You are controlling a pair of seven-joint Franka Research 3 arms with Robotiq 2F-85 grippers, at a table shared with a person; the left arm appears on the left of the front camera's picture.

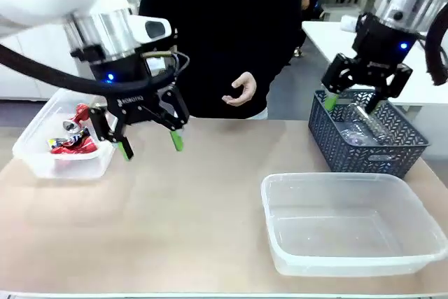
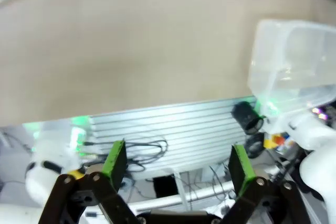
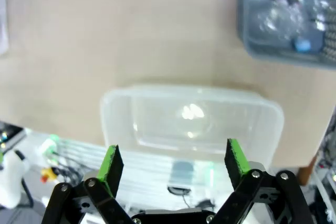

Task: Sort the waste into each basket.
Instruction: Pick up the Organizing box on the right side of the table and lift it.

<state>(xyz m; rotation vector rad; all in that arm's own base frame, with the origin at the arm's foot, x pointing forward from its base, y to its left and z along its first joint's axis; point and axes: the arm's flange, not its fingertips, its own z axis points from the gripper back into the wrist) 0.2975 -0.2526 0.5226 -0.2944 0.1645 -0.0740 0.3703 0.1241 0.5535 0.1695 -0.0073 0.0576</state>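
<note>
Crushed red cans (image 1: 72,138) lie in the clear tub (image 1: 49,166) at the table's left. My left gripper (image 1: 148,143) hangs open and empty just right of that tub, above the table; in its wrist view the left gripper (image 2: 178,161) is spread wide over the table's near edge, with a clear tub (image 2: 286,56) at upper right. My right gripper (image 1: 350,105) is open high above the empty clear tub, in front of the dark lattice basket (image 1: 371,155), which holds clear bottles (image 1: 360,127). In the right wrist view the open right gripper (image 3: 174,160) looks down on the empty clear tub (image 3: 189,88), with bottles (image 3: 278,3) at upper right.
A second clear tub (image 1: 336,177) stands empty at the front right. A person in dark clothes stands at the far side, one hand (image 1: 241,91) held above the table edge. Bare tabletop lies between the two tubs. The lattice basket (image 3: 273,55) sits behind the empty tub.
</note>
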